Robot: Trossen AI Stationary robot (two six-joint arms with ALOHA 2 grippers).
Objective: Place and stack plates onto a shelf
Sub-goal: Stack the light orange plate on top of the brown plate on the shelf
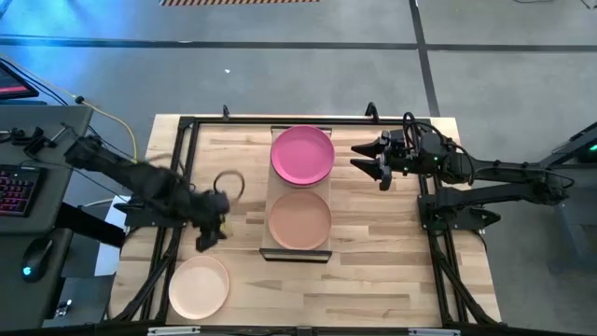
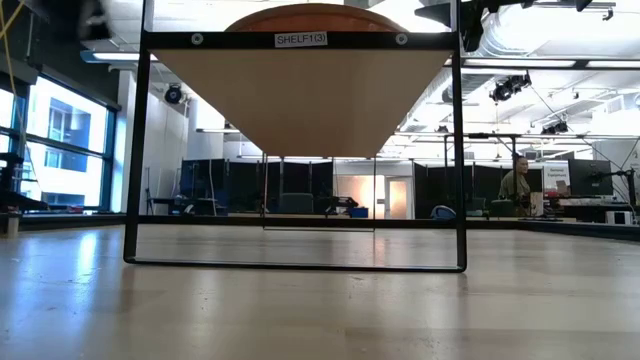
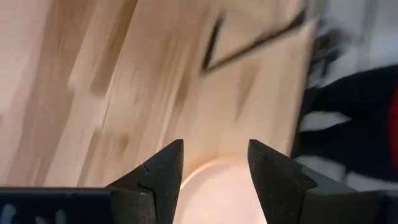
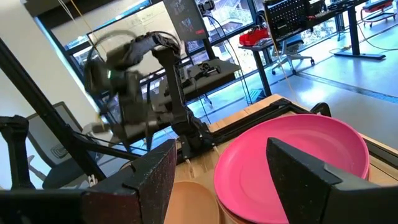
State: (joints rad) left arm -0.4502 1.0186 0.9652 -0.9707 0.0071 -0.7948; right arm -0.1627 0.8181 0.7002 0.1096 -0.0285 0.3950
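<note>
The shelf stands mid-table as a raised light-wood board on a thin black frame. A magenta plate lies on its far half, and another plate's rim shows just beneath it. A peach-tan plate lies on the near half. A cream plate rests flat on the table near the left near corner. My left gripper hovers open and blurred between shelf and cream plate; the cream plate shows between its fingers. My right gripper is open, right of the magenta plate. The other plates are hidden.
Black rails frame the tabletop on its left, far and right sides. A dark ring-shaped thing shows left of the shelf. A keyboard sits off the table's left. A person sits far back in the room. Bare wood lies near the shelf's near end.
</note>
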